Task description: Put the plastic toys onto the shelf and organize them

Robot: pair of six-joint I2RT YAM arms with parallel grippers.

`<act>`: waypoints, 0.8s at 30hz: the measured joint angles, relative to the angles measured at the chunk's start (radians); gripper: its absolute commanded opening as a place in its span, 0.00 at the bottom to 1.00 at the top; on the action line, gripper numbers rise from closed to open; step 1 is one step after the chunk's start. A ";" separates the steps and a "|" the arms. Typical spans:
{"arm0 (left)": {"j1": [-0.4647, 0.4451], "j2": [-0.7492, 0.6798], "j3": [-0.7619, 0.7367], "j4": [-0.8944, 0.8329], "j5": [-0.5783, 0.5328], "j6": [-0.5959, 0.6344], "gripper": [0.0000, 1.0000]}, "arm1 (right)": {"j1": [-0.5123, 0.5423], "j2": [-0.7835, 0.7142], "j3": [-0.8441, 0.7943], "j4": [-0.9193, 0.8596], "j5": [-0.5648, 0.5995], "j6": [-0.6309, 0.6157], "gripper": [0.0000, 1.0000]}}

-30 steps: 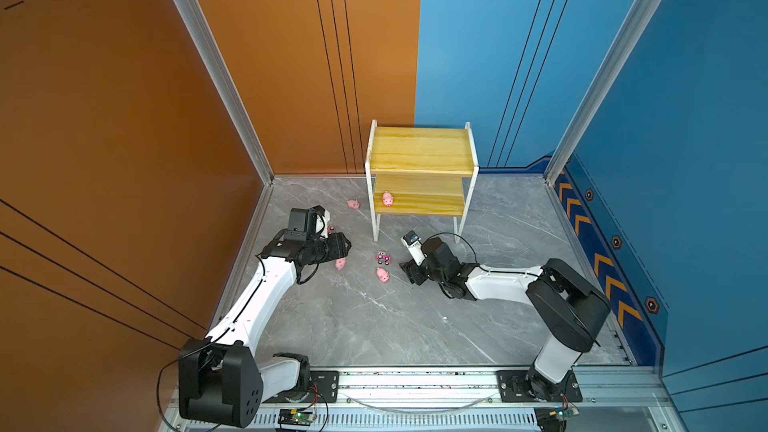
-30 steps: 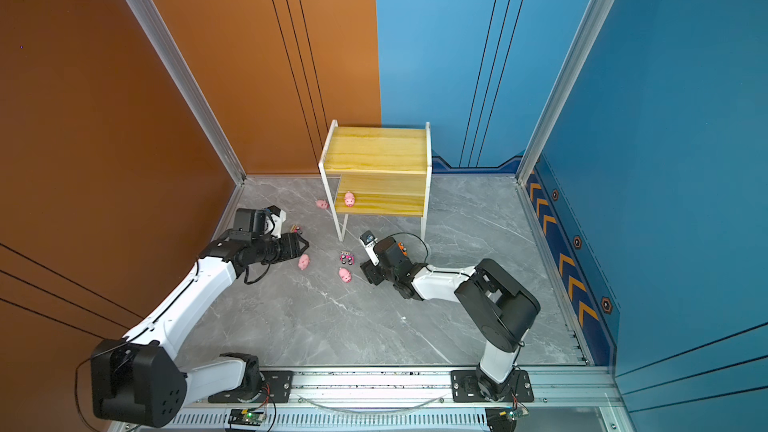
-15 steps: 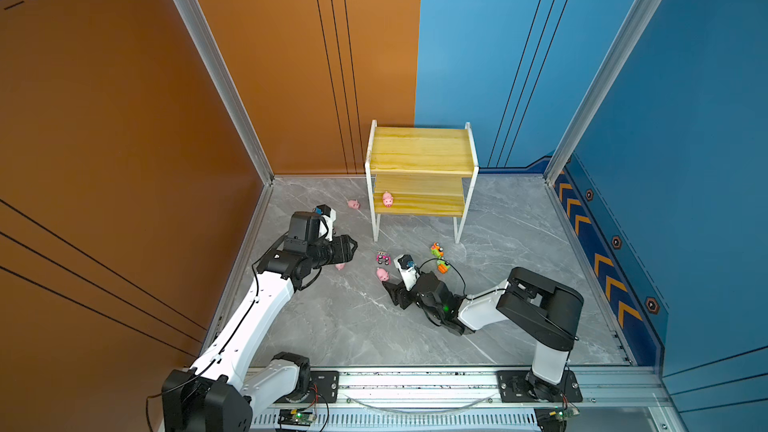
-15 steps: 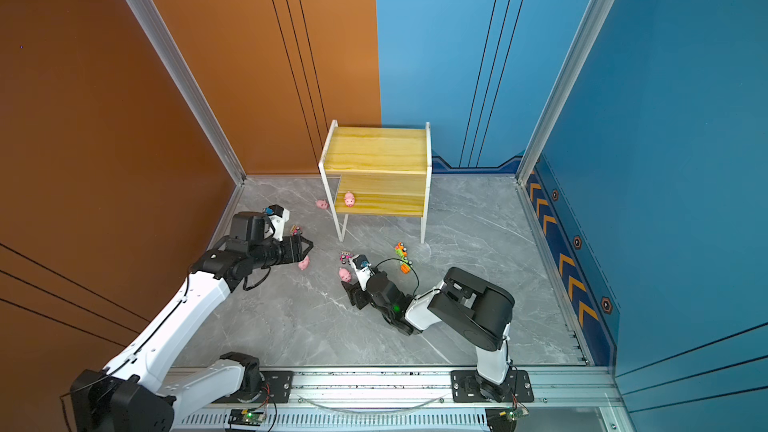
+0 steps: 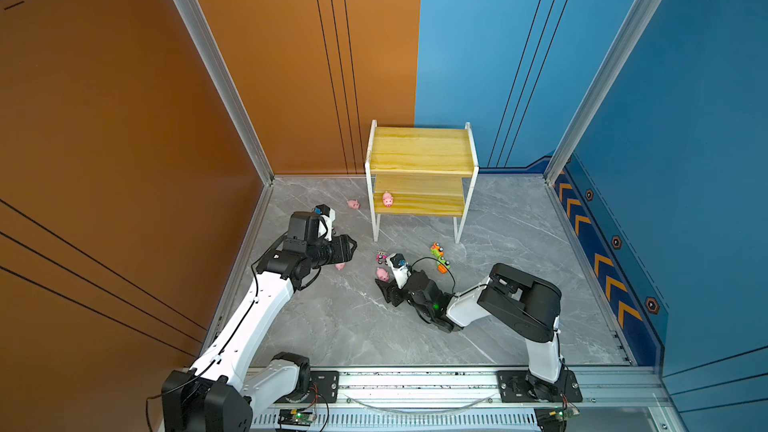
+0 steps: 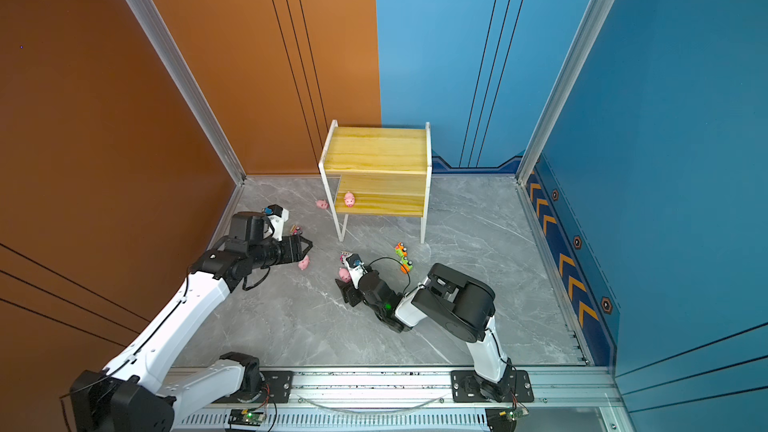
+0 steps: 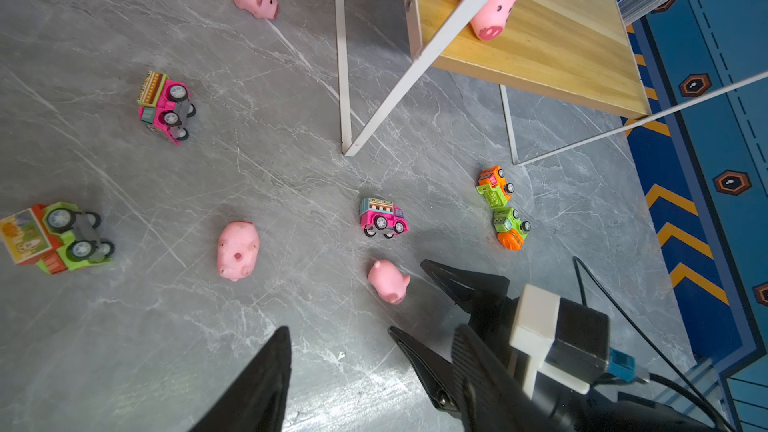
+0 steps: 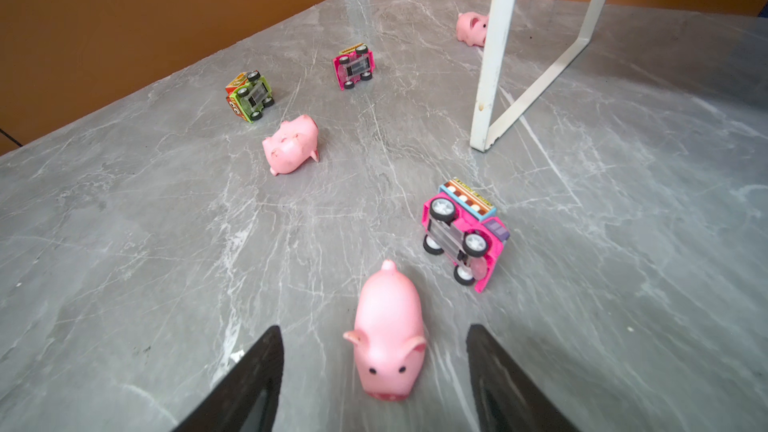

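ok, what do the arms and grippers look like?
Same build on both: left arm and right arm have white links and black joint housings. The left gripper and right gripper are black with tapered, pointed fingers. Each wrist has a white camera mount with a blue plug; a black cable loops off the right arm.

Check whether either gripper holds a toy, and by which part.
Nothing is held. The right gripper stands open around a pink pig on the floor, with gaps showing on both sides. The left gripper is open and empty.
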 measured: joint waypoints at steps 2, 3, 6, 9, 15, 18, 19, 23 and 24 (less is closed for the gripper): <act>0.003 0.000 0.000 0.000 0.000 0.000 0.63 | 0.000 0.008 0.013 -0.006 0.000 -0.005 0.68; 0.003 0.000 0.000 0.000 0.000 0.000 0.63 | 0.000 0.012 0.019 -0.009 0.000 -0.007 0.67; 0.003 0.000 0.000 0.000 0.000 0.000 0.63 | -0.005 0.031 0.043 -0.029 -0.004 -0.011 0.65; 0.003 0.000 0.000 0.000 0.000 0.000 0.63 | -0.010 0.050 0.069 -0.058 -0.007 -0.011 0.63; 0.005 0.000 0.000 0.000 0.000 0.000 0.63 | -0.014 0.057 0.101 -0.117 -0.008 -0.011 0.55; 0.005 0.000 0.000 0.000 0.000 0.000 0.63 | -0.016 0.063 0.116 -0.124 -0.011 -0.011 0.49; 0.005 0.000 0.000 0.000 0.000 0.000 0.63 | -0.018 0.070 0.124 -0.125 -0.012 -0.012 0.47; 0.006 0.001 0.000 0.000 0.000 0.000 0.63 | -0.019 0.101 0.140 -0.145 -0.028 -0.016 0.44; 0.007 0.001 0.000 0.000 0.000 0.000 0.63 | -0.019 0.103 0.143 -0.148 -0.027 -0.017 0.43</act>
